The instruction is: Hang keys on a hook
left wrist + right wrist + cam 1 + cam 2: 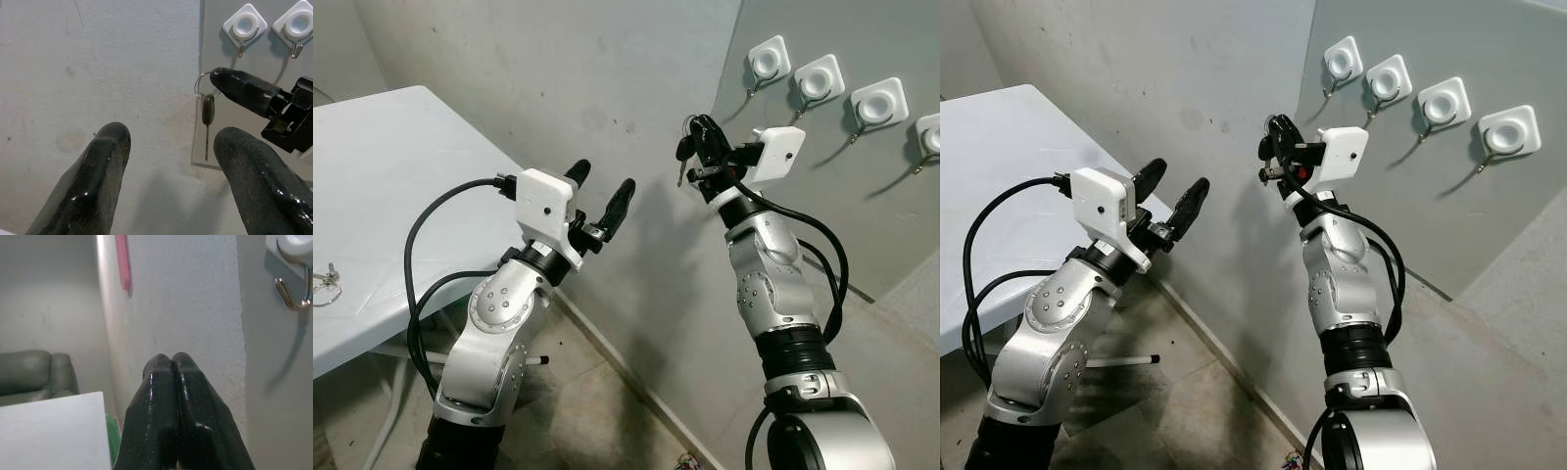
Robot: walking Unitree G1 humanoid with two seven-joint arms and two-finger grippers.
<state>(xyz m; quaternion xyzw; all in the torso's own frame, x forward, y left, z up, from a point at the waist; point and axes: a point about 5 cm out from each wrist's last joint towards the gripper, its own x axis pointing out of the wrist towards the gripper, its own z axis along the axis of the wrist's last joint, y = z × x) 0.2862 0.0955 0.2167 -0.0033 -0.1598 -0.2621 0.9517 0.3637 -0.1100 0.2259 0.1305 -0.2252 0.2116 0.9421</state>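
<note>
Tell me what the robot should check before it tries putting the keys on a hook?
1. Right gripper has the keys: ok, fingers pinched together, key dangling from its ring.
2. A hook is free: ok, the nearest hook on the wall has nothing on it.
3. Keys are up at the hook: not ok, they hang below and to its left, apart from it.
4. Left gripper is out of the way: ok, it is open, lower down, holding nothing.
5. Ring faces the hook's tip: cannot tell.
6. Other keys lie on the table: ok, not in the way.
</note>
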